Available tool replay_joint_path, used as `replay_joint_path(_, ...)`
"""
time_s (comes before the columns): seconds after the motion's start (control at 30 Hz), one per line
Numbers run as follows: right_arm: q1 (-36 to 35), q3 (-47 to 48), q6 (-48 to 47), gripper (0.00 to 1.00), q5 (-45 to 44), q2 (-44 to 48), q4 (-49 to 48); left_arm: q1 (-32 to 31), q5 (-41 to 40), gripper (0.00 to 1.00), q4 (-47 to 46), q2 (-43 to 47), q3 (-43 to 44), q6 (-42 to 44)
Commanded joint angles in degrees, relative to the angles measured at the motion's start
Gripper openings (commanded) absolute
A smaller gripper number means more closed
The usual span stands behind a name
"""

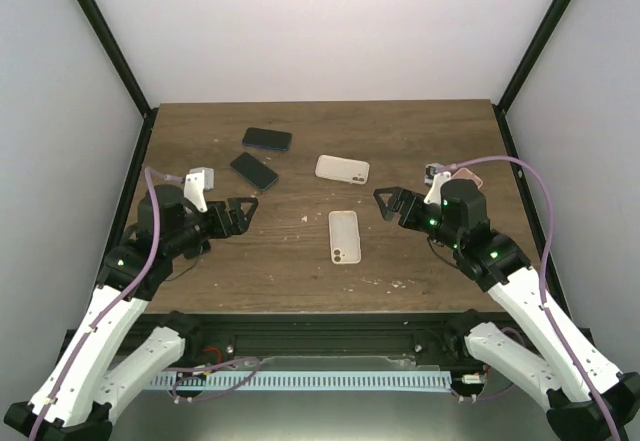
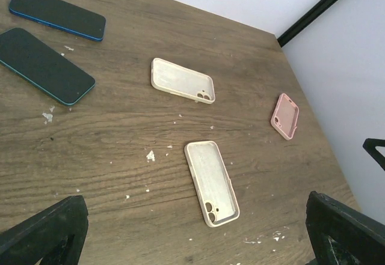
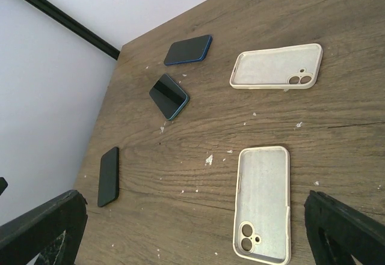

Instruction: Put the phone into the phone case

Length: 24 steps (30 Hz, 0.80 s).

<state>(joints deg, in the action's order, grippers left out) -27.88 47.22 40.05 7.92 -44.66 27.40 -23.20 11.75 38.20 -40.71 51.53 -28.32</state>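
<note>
Both arms are hovering well above the wooden surface [image 1: 420, 131] with nothing in hand. The left end effector [image 1: 247, 215] has its jaws spread wide and empty, pointing in toward the middle. The right end effector [image 1: 384, 206] mirrors it from the other side, also wide open and empty. In each wrist view the black fingers only show in the bottom corners, far apart, with a cream case on the wood between them.

Two phones lie flat at the back left, screens up, both with blue edges. The far phone [image 1: 267, 139] sits closer to the back edge. The near phone [image 1: 254, 170] is just in front of it at an angle, and the two are close but not touching.

The cases are all open side up. The far cream case [image 1: 342, 169] lies sideways near the centre with its camera cutout at the right end. The near cream case [image 1: 344, 236] sits in front of it, lengthwise between the two end effectors, with its cutout at the end nearest the arms. A pink case [image 2: 284, 116] lies off toward the right edge, and the top view only shows a sliver of it behind the right arm.

The right wrist view also catches a dark slab [image 3: 108, 176] lying flat near the left edge. It's hard to tell whether it's a phone or a case. Little white flecks [image 2: 150, 155] are scattered over the wood.
</note>
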Motion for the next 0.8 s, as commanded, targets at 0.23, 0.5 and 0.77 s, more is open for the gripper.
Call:
replay_joint_path(0.23,0.54,1.31,-0.22,1.00,0.80,0.81,-1.05,-0.26,-8.29,1.00,-0.84,-0.18,-0.16,-1.37)
replay_joint_path(0.5,0.54,0.87,-0.11,1.00,2.71,0.30,-1.78,0.45,-28.24,0.96,7.07,-8.35,1.35,-8.74)
replay_joint_path(0.77,0.55,0.55,-1.45,1.00,5.02,-0.70,-2.80,10.95,-35.00,0.96,6.41,-20.76,1.18,-8.38)
